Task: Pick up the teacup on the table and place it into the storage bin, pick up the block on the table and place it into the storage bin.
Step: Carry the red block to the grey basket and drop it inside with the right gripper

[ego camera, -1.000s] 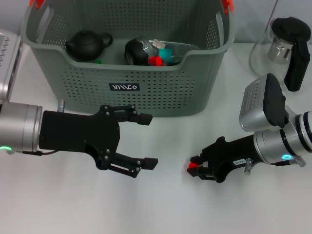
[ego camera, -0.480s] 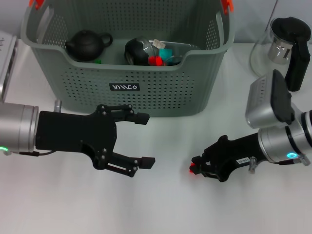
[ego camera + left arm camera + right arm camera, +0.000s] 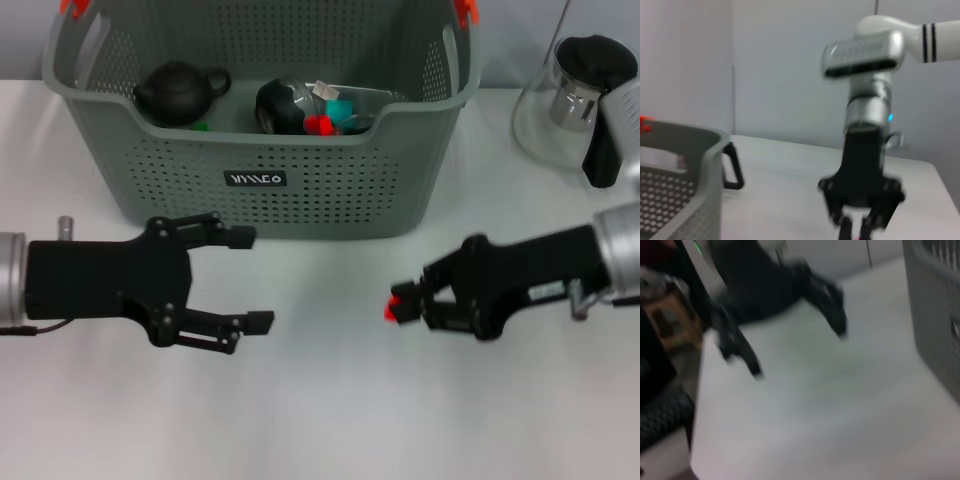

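The right gripper (image 3: 400, 303) is closed on a small red block (image 3: 393, 307) and holds it above the white table (image 3: 330, 420), on the near side of the grey storage bin (image 3: 260, 120) and to the right. The left gripper (image 3: 250, 280) is on the left, wide open and empty. In the bin lie a black teapot (image 3: 178, 92) and other small things. A glass jug (image 3: 580, 100) stands far right.
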{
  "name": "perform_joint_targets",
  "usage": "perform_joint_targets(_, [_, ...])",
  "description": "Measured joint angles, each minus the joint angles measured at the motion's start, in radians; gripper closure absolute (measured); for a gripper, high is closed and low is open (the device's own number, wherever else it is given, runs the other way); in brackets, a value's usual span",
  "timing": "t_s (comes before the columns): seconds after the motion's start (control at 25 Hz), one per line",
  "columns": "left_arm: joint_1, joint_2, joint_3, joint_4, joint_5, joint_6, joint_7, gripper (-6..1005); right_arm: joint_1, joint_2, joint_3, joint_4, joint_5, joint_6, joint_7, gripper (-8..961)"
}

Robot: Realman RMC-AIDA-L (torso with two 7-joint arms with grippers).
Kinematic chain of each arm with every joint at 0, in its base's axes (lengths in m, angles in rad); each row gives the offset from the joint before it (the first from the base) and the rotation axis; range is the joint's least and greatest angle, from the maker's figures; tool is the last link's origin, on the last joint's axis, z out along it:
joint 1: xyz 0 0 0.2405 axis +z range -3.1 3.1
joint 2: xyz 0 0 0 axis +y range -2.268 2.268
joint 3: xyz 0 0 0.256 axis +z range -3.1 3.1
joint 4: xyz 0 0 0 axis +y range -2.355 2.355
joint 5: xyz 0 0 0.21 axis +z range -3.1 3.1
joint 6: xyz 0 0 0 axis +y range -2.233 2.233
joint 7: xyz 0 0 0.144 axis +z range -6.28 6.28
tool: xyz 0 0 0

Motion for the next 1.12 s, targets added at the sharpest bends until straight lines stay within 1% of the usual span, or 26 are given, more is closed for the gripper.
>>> perform_joint_targets(0.2, [0.028,-0.002,-0.066,0.0,0.005,0.003,0.016,48,0.014,-0.001,0.048,-0.109,0.126,-0.076,0.021,787])
perform_joint_targets(0.32, [0.035,-0.003,-0.09,0.0,0.008,0.009,0.017,48,0.041,-0.001,0.064,-0.152,0.195,-0.052,0.032,787])
perform_joint_targets(0.4, [0.037,-0.003,-0.094,-0.001,0.008,0.009,0.017,48,0.062,-0.001,0.068,-0.164,0.215,0.001,0.044,787])
perform_joint_targets(0.56, [0.035,-0.006,-0.09,-0.013,0.007,0.005,0.016,48,0.13,-0.002,0.065,-0.155,0.223,0.195,0.087,787])
perform_joint_targets(0.68, [0.025,-0.006,-0.09,-0.027,0.004,0.003,0.012,48,0.183,-0.002,0.06,-0.12,0.196,0.329,0.103,787])
perform_joint_targets(0.8, [0.018,-0.006,-0.089,-0.036,0.003,0.004,0.01,48,0.231,-0.004,0.059,-0.063,0.157,0.434,0.104,787])
perform_joint_targets(0.96, [0.007,-0.007,-0.087,-0.056,0.005,0.001,0.009,48,0.281,-0.009,0.059,0.017,0.108,0.521,0.104,786])
perform_joint_targets(1.12, [0.003,-0.006,-0.082,-0.06,0.005,-0.002,0.007,47,0.298,-0.006,0.047,0.049,0.052,0.595,0.103,786])
